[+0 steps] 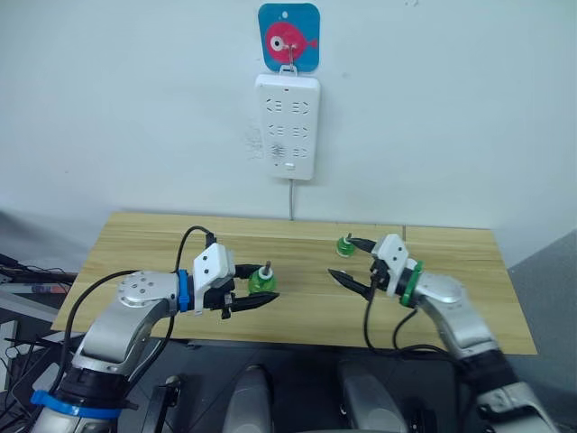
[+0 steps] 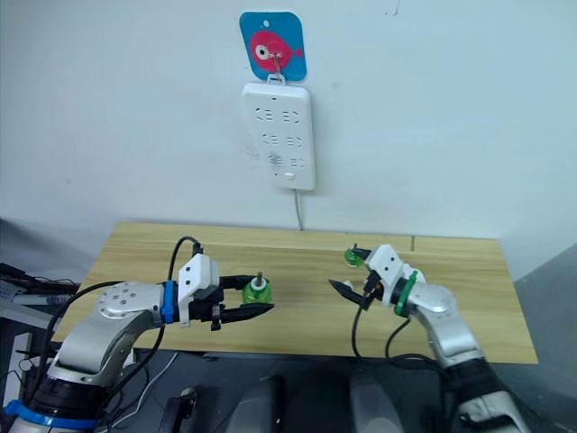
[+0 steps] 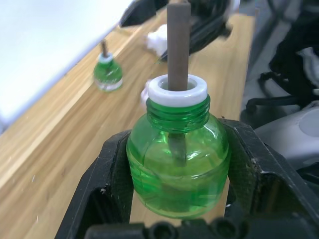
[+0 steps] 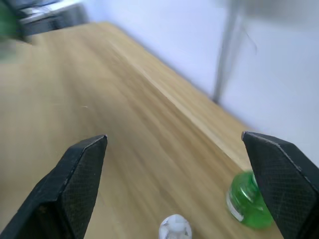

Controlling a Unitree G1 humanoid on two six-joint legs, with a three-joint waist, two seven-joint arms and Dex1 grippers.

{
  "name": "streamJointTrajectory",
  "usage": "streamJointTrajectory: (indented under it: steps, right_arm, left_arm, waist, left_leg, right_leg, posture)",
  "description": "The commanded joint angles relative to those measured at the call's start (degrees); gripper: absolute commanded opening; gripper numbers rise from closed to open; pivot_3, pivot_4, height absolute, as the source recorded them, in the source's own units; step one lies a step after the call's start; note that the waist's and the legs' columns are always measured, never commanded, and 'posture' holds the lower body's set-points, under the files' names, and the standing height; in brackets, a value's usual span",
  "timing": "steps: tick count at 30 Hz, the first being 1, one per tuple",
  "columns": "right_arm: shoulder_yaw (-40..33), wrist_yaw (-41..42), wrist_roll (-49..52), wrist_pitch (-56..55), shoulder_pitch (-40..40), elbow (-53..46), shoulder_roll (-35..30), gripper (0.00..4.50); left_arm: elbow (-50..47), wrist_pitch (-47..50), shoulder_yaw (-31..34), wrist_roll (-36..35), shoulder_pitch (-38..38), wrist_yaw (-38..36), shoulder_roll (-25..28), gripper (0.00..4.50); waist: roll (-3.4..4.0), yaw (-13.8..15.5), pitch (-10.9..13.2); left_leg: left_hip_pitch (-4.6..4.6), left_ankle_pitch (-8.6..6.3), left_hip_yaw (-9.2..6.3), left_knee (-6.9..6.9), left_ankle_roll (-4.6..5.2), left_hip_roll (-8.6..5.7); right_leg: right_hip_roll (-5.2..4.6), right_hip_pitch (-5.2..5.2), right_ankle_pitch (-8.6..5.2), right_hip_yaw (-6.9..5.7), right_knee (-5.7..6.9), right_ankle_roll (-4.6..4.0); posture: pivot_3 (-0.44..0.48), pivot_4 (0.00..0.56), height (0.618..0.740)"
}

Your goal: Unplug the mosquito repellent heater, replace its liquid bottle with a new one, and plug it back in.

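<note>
The left gripper is pinching a small green bottle. Its two black fingers press on the round belly of the bottle, one on each side. The bottle stands up straight in the grip, well above the table. It has no cap on. A brown wick sticks up out of a white ring at its neck.

This bottle looks light and made of thin plastic, and its round sides may be a bit slippery. The belly is the best place to hold it, and that is where the fingers are. The wick is thin and could bend or snap, so nothing should bump it. The bottle should stay upright, since the liquid might leak at the open top.

Further right, the right gripper is spread wide and holds nothing. Just beside it, near the far finger, the other green bottle stands on the table. A small white cap lies on the wood close to it. Which bottle is the old one is hard to tell from here.

The table is light wood, flat and smooth, so a small bottle could slide or tip on it. Behind it is a plain white wall. A long white power strip hangs there under a blue fish hook, and its cable runs down behind the table.
</note>
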Motion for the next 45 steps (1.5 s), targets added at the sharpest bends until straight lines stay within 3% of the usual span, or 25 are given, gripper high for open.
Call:
streamJointTrajectory:
  steps: [1, 5, 14, 19, 31, 35, 39, 45]
  right_arm:
    - [-0.3, 2.89, 13.09, 17.06, -1.85, -16.77, -3.16, 4.5]
    - [-0.23, 0.9, 17.48, 25.0, -5.49, -22.72, -3.67, 4.5]
    - [1.14, -1.33, 15.72, 25.52, -8.18, -21.49, -0.6, 4.5]
    - [1.15, -0.9, 15.91, 24.89, -8.24, -21.26, 0.1, 3.29]
    - [0.5, -0.23, 15.85, 23.55, -8.83, -20.62, 0.91, 3.25]
    - [-0.44, -0.27, 17.49, 24.2, -8.83, -21.34, 1.42, 3.25]
    - [-1.47, -0.79, 18.09, 24.67, -9.05, -21.68, 1.16, 4.48]
    - [-1.82, -0.2, 19.65, 26.68, -9.96, -23.46, -0.18, 4.5]
  left_arm:
    - [-1.17, 0.52, -2.32, -1.89, -4.28, -2.66, -1.55, 2.35]
    - [0.03, 0.87, -5.1, -2.44, -9.51, -5.22, -3.75, 2.35]
    - [1.48, 2.37, -5.94, -3.67, -15.37, -7.38, -6.28, 2.35]
    - [1.45, 2.85, -5.76, -3.92, -16.02, -7.46, -6.57, 2.32]
    - [-0.42, 4.44, -5.43, -4.82, -15.36, -7.54, -5.74, 2.23]
    - [-0.73, 4.55, -5.29, -4.89, -15.19, -7.34, -5.65, 2.23]
    - [-0.73, 4.15, -5.38, -4.6, -14.93, -7.41, -5.52, 2.23]
    - [-1.14, 4.21, -5.36, -4.71, -14.55, -7.43, -5.34, 2.23]
  waist:
    - [0.0, -0.24, 0.0]
    - [-0.01, -0.99, 0.0]
    - [-0.01, -1.89, 0.0]
    - [-0.01, -2.03, 0.0]
    - [-0.01, -2.51, 0.0]
    - [-0.01, -2.69, 0.0]
    - [-0.01, -2.98, 0.0]
    - [-0.01, -3.02, 0.0]
  left_leg:
    - [0.0, 0.0, -0.02, 0.01, 0.0, 0.01]
    - [0.01, 0.0, -0.03, 0.02, 0.0, 0.06]
    - [-0.07, 0.0, -0.03, -0.01, 0.01, 0.04]
    - [-0.09, -0.01, -0.02, 0.01, 0.01, 0.03]
    - [-0.09, 0.0, -0.03, 0.01, 0.01, 0.04]
    - [-0.09, 0.0, -0.04, 0.01, 0.01, 0.04]
    - [-0.09, 0.0, -0.03, 0.01, 0.01, 0.04]
    - [-0.09, 0.0, -0.05, 0.0, 0.01, 0.04]
  right_leg:
    - [0.01, -0.01, 0.0, -0.02, 0.02, 0.0]
    - [0.12, 0.0, 0.0, -0.01, 0.01, 0.0]
    - [0.11, -0.07, 0.0, -0.02, -0.05, 0.01]
    - [0.11, -0.09, 0.0, 0.0, -0.06, 0.02]
    - [0.11, -0.09, 0.0, -0.01, -0.05, 0.02]
    - [0.11, -0.09, 0.0, -0.01, -0.04, 0.02]
    - [0.11, -0.09, 0.0, -0.01, -0.05, 0.02]
    - [0.11, -0.09, 0.0, -0.02, -0.04, 0.02]
  posture:
    - [-0.151, 0.209, 0.723]
    - [-0.177, 0.206, 0.723]
    - [-0.192, 0.205, 0.723]
    - [-0.187, 0.203, 0.723]
    - [-0.177, 0.2, 0.723]
    - [-0.177, 0.201, 0.723]
    - [-0.177, 0.203, 0.723]
    - [-0.175, 0.205, 0.723]
